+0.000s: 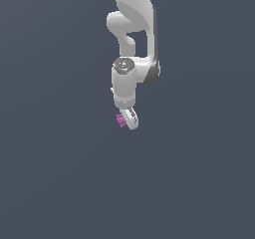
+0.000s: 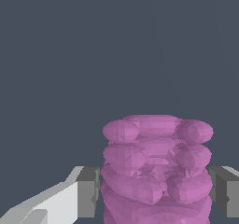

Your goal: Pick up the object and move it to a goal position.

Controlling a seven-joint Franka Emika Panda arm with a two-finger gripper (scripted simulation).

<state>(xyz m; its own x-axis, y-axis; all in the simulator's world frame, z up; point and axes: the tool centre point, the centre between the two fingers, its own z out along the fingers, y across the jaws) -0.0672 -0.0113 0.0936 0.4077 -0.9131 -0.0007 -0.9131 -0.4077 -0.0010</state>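
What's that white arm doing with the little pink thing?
A white robot arm has its gripper around a tiny magenta-pink lumpy, ridged block. In the wrist view the block sits between the two grey finger pads, apparently clamped. Nothing but a plain grey backdrop shows around it.

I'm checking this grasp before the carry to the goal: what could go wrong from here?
1. The magenta-pink lumpy, ridged block sits between the white gripper's grey finger pads; its rounded ridges may give little flat contact, so it could twist or slip.
2. In the exterior view the block pokes out at the fingertips, so the hold looks shallow and a fast move could shake it loose.
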